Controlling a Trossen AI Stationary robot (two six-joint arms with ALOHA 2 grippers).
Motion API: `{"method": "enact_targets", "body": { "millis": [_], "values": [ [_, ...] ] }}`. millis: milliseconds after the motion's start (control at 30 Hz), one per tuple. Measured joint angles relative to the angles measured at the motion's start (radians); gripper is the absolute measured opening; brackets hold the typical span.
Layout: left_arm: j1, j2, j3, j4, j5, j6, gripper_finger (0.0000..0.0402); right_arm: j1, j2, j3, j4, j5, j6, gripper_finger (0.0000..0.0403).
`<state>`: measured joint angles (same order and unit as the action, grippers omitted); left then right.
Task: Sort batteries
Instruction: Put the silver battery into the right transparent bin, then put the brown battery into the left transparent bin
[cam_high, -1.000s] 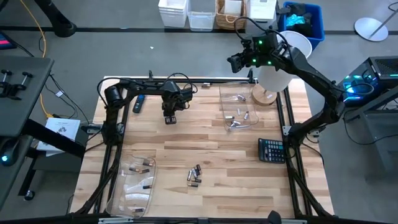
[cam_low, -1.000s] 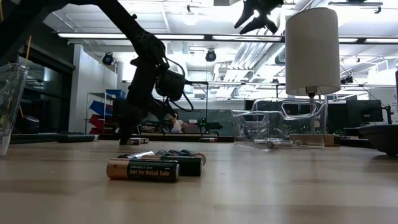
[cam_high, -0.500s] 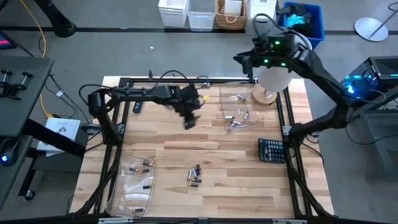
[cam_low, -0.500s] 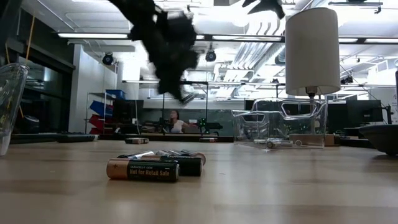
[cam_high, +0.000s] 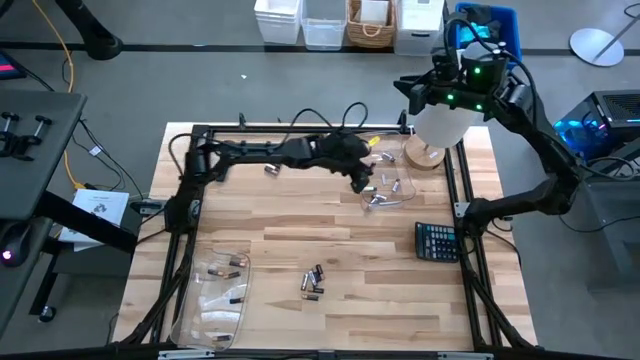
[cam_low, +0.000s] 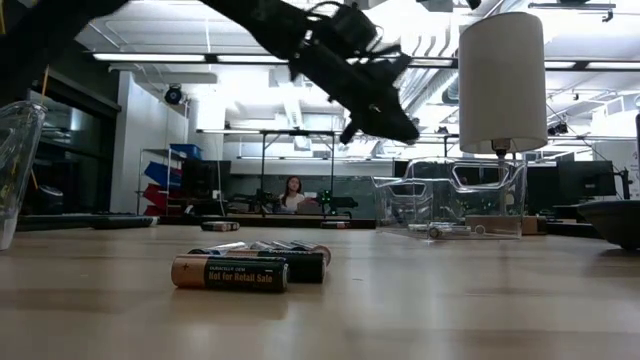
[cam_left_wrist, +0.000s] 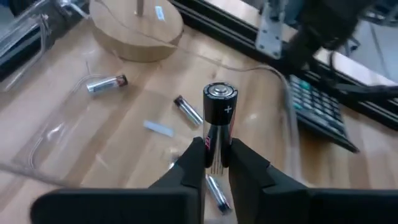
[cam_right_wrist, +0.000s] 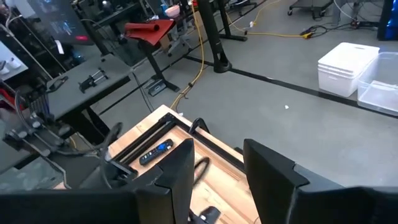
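1. High view: pale wooden table (cam_high: 300, 240) with a black frame, on a grey floor; white bins and a blue bin stand past the far edge. Clear tray (cam_high: 385, 172) at far right holds several batteries; a second clear tray (cam_high: 215, 295) at near left holds a few. A loose cluster of batteries (cam_high: 313, 282) lies on the wood between them. One calculator (cam_high: 436, 241) lies at the right edge. The left gripper (cam_high: 360, 180) hangs at the far-right tray's edge; the right gripper (cam_high: 415, 88) hovers high beyond the table.
2. Low view: open workshop with ceiling strip lights; a person sits far off. The nearest battery reads "Not for Retail Sale".
3. Left wrist view: fingers (cam_left_wrist: 196, 163) clamp one dark battery (cam_left_wrist: 219, 121), plus-marked end up, over the tray.
4. Right wrist view: fingers (cam_right_wrist: 180, 165) stand apart, holding nothing; one remote (cam_right_wrist: 155, 151) lies below.
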<state>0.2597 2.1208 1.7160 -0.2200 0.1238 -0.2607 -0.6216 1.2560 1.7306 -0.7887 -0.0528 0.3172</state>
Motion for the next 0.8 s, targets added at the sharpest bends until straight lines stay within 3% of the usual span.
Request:
{"method": "enact_targets", "body": {
  "millis": [100, 200, 333, 433, 633, 800],
  "values": [
    [0.0, 0.052, 0.089, -0.06, -0.005, 0.014, 0.0096, 0.0, 0.0, 0.0, 0.0, 0.0, 0.0, 0.0134],
    [0.0, 0.056, 0.159, -0.194, -0.018, 0.121, 0.0162, 0.0, -0.002, 0.0, 0.0, -0.001, 0.007, 0.0134],
    [0.034, 0.029, 0.258, -0.532, -0.138, 0.267, 0.0226, 0.0, -0.002, 0.0, 0.0, -0.002, 0.015, 0.0134],
    [0.097, -0.026, 0.255, -0.701, -0.246, 0.294, 0.0243, 0.0, -0.002, 0.0, 0.0, -0.003, 0.01, 0.0134],
    [0.254, -0.192, 0.023, -0.729, -0.271, 0.244, 0.0236, 0.001, -0.001, 0.0, -0.008, -0.005, -0.003, 0.0134],
    [0.307, -0.275, -0.221, -0.823, -0.292, 0.344, 0.022, 0.001, -0.001, 0.0, -0.023, -0.005, -0.003, 0.0134]
  ]
}}
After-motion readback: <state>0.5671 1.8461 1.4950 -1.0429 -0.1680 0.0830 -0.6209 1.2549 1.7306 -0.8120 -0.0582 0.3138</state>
